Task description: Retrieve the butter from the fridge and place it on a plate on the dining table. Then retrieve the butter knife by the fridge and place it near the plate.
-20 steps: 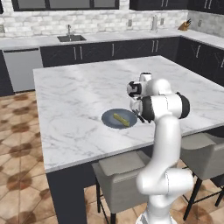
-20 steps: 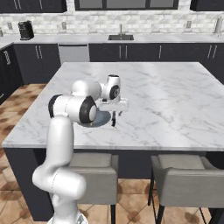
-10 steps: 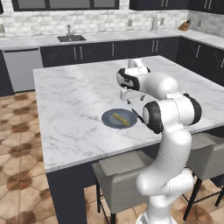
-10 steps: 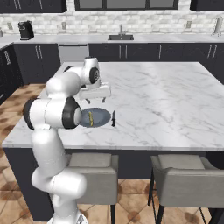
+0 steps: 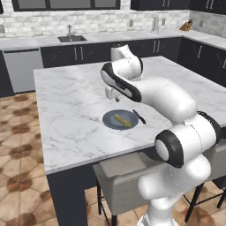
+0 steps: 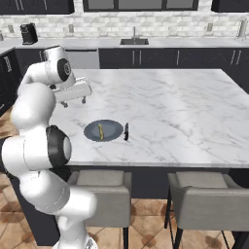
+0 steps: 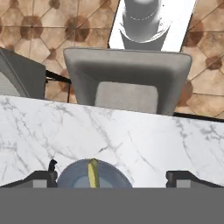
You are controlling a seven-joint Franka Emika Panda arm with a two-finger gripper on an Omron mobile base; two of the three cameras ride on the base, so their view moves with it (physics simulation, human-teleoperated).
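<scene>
Now | I saw gripper spread wide, holding nothing | butter lay on plate, butter knife just beside, on dining table | I judged knife light, stiff, slippery; best pinched mid-handle.

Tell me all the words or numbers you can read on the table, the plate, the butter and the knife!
There are none to read.
The dining table is plain white marble with grey veins.
The plate, the butter and the butter knife carry no letters or numbers.
The coffee machine on the far counter is too small to show any label.
</scene>
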